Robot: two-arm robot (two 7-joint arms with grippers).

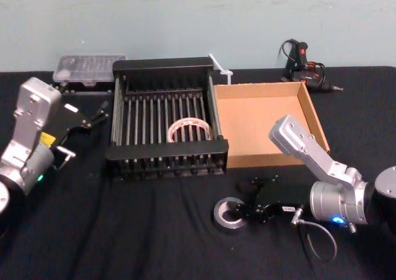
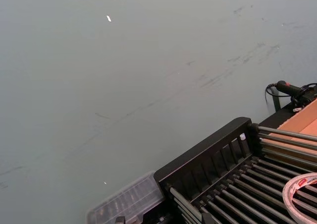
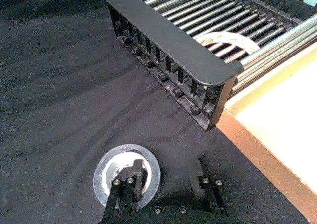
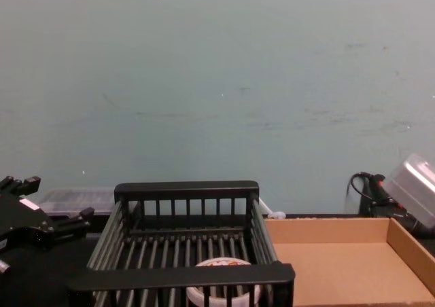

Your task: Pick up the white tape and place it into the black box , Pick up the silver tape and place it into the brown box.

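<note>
The white tape [image 1: 190,130] lies flat on the barred floor of the black box [image 1: 162,69], near its front right corner; it shows too in the chest view [image 4: 221,263] and left wrist view [image 2: 303,193]. The brown box [image 1: 314,116] sits just right of the crate, with nothing in it. On the cloth in front of it lies the silver tape [image 1: 228,214] [image 3: 148,160]. My right gripper [image 1: 249,209] [image 3: 168,192] is open low over it, one finger [image 3: 126,187] in the hollow core, the other outside the roll. My left gripper [image 1: 93,116] [image 4: 44,215] hovers open left of the crate.
A clear plastic case [image 1: 86,66] stands at the back left beside the crate. A black tool with cables [image 1: 303,60] lies at the back right, and a white strip [image 1: 221,68] sits between the boxes' far corners. Black cloth covers the table.
</note>
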